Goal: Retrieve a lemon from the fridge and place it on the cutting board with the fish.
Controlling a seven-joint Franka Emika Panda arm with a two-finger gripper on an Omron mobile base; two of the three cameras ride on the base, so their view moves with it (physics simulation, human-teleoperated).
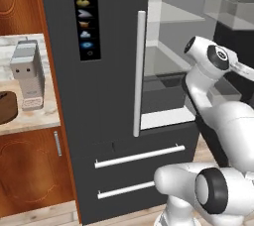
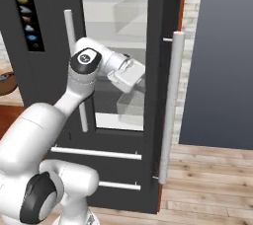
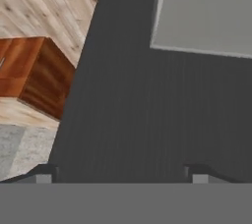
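Observation:
The fridge [image 1: 109, 96] stands with its left door shut and its right door swung open, showing a pale grey interior [image 1: 168, 56] with clear shelves. The lemon is out of view. My arm reaches into the open right half; the white hand [image 2: 129, 77] sits just above a lower shelf. In the hand view my gripper [image 3: 120, 174] is open, its two dark fingertips [image 3: 43, 173] far apart over a dark grey surface with nothing between them. The cutting board [image 1: 6, 107] is a dark brown rounded edge on the counter at far left. I cannot make out the fish.
A grey boxy appliance [image 1: 27, 74] stands on the marble counter [image 1: 34, 118] left of the fridge. The open door with its long white handle [image 2: 170, 110] juts out on the right. Two drawer handles [image 1: 139, 156] run below. A clear bin [image 1: 233, 7] hangs at the upper right.

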